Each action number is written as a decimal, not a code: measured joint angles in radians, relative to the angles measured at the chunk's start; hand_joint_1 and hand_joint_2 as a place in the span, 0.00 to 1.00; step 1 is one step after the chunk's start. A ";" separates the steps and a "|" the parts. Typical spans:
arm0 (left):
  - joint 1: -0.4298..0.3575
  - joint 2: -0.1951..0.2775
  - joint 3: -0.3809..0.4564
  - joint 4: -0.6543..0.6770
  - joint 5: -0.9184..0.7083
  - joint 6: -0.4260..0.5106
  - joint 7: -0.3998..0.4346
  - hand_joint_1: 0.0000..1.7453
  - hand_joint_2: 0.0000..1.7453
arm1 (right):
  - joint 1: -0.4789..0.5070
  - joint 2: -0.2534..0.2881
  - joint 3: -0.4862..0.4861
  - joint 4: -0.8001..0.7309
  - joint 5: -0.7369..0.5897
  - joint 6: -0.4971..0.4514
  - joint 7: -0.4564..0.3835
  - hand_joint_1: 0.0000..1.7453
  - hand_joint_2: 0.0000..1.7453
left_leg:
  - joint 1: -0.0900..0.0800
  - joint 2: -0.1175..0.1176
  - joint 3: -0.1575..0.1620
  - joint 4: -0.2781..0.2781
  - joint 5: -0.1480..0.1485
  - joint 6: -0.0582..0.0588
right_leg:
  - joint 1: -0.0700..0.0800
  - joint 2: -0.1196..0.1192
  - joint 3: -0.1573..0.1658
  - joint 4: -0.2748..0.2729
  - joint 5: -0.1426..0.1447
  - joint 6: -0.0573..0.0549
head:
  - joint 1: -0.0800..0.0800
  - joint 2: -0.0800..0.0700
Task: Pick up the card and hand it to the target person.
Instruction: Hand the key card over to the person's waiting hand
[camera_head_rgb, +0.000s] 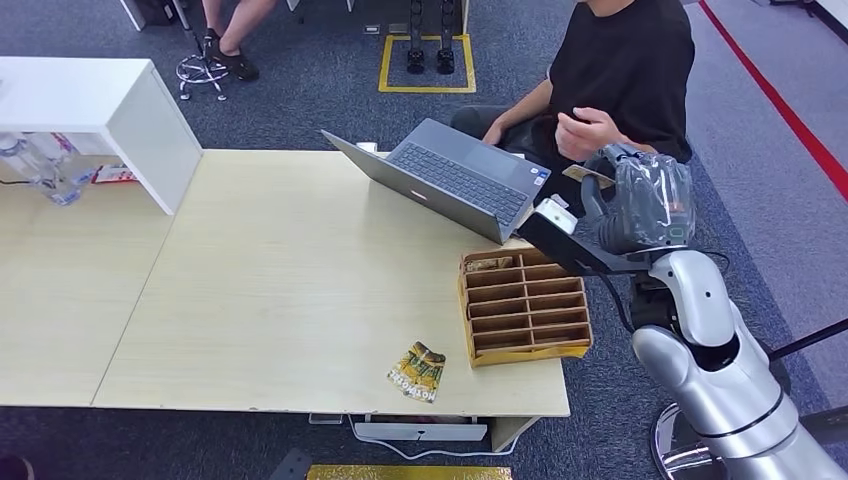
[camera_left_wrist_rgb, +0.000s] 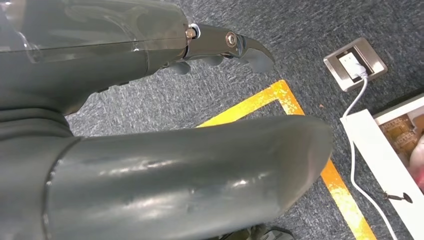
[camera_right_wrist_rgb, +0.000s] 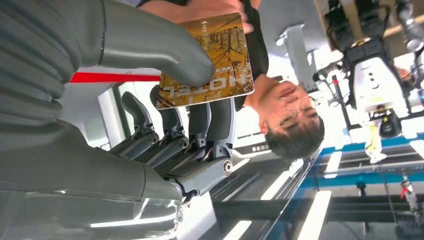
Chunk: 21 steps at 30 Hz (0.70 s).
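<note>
My right hand (camera_head_rgb: 640, 200) is raised past the table's right end, beside the laptop, and pinches a yellow-brown hotel card (camera_right_wrist_rgb: 210, 60) between thumb and fingers. The card's edge (camera_head_rgb: 588, 175) pokes out toward a seated person in a black shirt (camera_head_rgb: 625, 60). That person's hand (camera_head_rgb: 590, 130) is just above the card, and in the right wrist view its fingers (camera_right_wrist_rgb: 200, 7) are behind the card. My left hand (camera_left_wrist_rgb: 150, 125) hangs over the carpet with nothing in it, fingers (camera_left_wrist_rgb: 225, 45) apart from the thumb.
An open grey laptop (camera_head_rgb: 450, 180) stands on the wooden table (camera_head_rgb: 280, 280) in front of the person. A wooden divided box (camera_head_rgb: 523, 305) sits near the right front corner, with another card (camera_head_rgb: 417, 371) lying beside it. A white shelf (camera_head_rgb: 100, 110) and bottles (camera_head_rgb: 40, 165) are far left.
</note>
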 joint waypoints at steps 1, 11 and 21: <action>-0.002 0.000 0.000 0.000 -0.001 0.000 0.000 0.00 0.00 | 0.000 0.001 0.000 0.012 0.009 -0.011 -0.003 0.79 1.00 | 0.000 0.000 0.000 0.000 0.000 0.000 | 0.000 0.000 0.000 0.000 0.000 0.000 | 0.000 0.000; -0.008 0.000 0.000 0.000 -0.012 -0.002 0.002 0.00 0.00 | 0.003 0.011 0.000 0.138 0.052 -0.073 -0.024 0.79 1.00 | 0.000 0.000 0.000 0.000 0.000 0.000 | 0.000 0.000 0.000 0.000 0.000 0.000 | 0.000 0.000; -0.009 0.000 0.000 0.000 -0.016 -0.004 0.005 0.00 0.00 | 0.029 0.011 0.000 0.217 0.070 -0.070 -0.025 0.72 1.00 | 0.000 0.000 0.000 0.000 0.000 0.000 | 0.000 0.000 0.000 0.000 0.000 0.000 | 0.000 0.000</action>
